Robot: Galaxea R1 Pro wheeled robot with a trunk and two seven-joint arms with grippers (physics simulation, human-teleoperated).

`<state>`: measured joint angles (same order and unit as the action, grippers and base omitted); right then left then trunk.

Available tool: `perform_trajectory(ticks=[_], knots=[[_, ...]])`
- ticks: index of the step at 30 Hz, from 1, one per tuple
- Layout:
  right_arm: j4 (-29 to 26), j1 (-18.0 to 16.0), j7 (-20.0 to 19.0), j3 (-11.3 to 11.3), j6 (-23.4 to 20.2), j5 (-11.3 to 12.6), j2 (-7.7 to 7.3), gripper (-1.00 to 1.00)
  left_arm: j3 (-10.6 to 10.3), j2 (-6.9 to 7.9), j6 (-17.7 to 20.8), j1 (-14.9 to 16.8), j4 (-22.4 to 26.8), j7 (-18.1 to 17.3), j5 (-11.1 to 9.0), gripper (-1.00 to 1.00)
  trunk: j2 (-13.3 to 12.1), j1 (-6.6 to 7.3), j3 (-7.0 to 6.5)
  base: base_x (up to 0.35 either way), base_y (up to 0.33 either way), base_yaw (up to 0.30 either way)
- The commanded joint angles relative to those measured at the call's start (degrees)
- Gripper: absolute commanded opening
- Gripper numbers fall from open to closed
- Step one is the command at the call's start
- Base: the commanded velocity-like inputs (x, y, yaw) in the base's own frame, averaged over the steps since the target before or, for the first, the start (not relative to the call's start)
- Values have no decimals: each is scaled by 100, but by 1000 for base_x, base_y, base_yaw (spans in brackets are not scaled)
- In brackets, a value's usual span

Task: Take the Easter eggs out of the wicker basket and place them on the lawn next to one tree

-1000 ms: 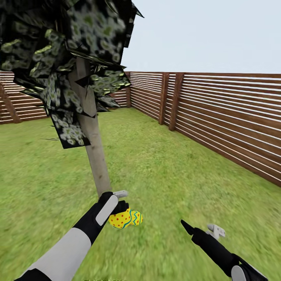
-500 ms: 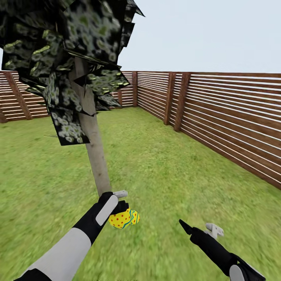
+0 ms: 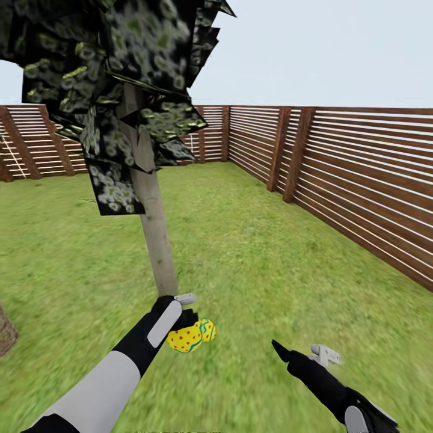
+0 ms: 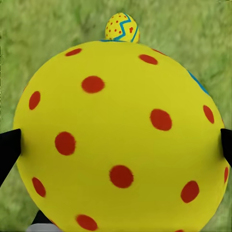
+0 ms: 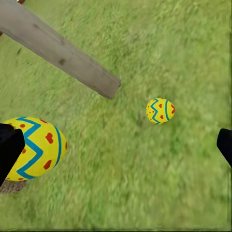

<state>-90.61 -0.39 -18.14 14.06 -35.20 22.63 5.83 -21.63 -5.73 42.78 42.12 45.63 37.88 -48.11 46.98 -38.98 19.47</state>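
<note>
At the head view's left edge a brown woven shape [image 3: 5, 332] is cut off, too little showing to name. The tree [image 3: 157, 240] rises from the lawn [image 3: 270, 252], its crown cropped at the top. Near its trunk base the left gripper [image 3: 183, 322] pinches an Easter egg [image 3: 185, 338], which hides part of a second egg [image 3: 207, 329] lying on the grass. The right gripper [image 3: 300, 355] is spread, holding nothing.

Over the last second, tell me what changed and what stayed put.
The camera swung left: the tree and fence slid right in the head view, and a brown object came into view at the left edge. The left gripper still holds its egg beside the trunk; the right gripper stays empty, barely shifted.
</note>
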Motion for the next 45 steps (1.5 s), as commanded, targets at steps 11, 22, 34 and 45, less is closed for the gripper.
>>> perform_trajectory(ticks=[11, 22, 34, 45], knots=[[8, -5, 281, -208, -39, 13, 5, 100, -17, 10, 2, 6, 1, 62, -67, -100, 6, -1, 83, 40, -6, 196], [8, -5, 277, -211, -40, 13, 5, 100, -17, 10, -5, 6, -1, 62, -67, -100, 6, -1, 160, 244, -7, 188], [8, -5, 277, -289, -40, -12, 3, 100, -17, 10, -107, 6, -1, 75, -64, -100, 6, -1, 244, 228, -189, 184], [1, 4, 228, -289, -13, -125, 3, 100, -8, 12, -105, -2, -1, 88, -74, -100, 6, -1, 291, 68, -104, 112]])
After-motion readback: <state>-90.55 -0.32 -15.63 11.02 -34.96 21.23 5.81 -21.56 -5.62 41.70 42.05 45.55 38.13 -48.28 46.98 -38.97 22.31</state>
